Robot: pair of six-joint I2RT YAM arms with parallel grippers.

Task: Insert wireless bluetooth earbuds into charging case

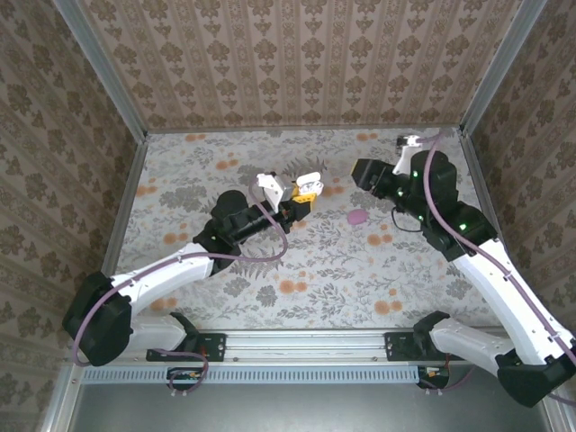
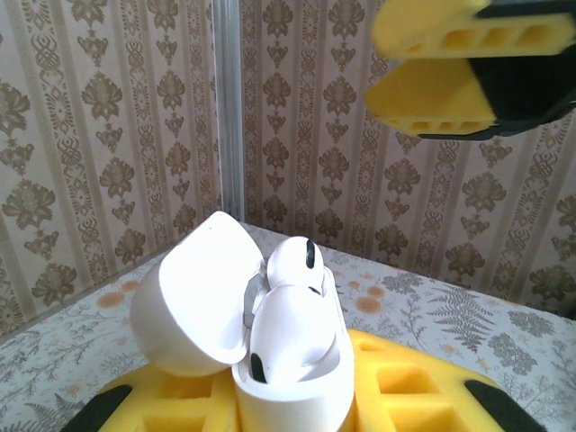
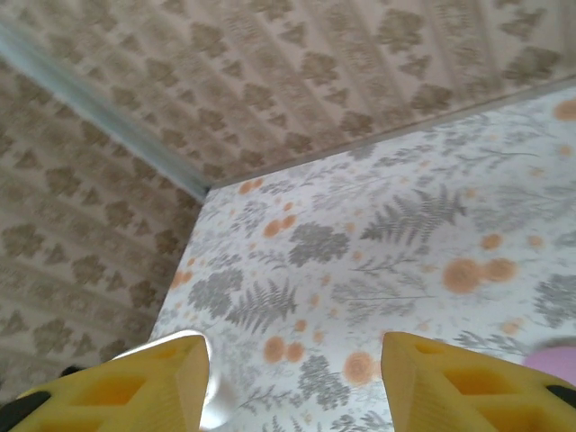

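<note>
The charging case is white and stands open, lid tipped back to the left. Two white earbuds sit in it, one at the back and one in front, their tops sticking up. My left gripper is shut on the case's body, yellow pads on both sides. From above, the left gripper holds the case over the table's middle. My right gripper is open with nothing between its fingers. Its yellow fingers hang above and right of the case.
A magenta oval lump lies on the floral table right of the case, and its edge shows by my right finger. Patterned walls close in the back and sides, with a metal corner post. The right arm stands at the front right.
</note>
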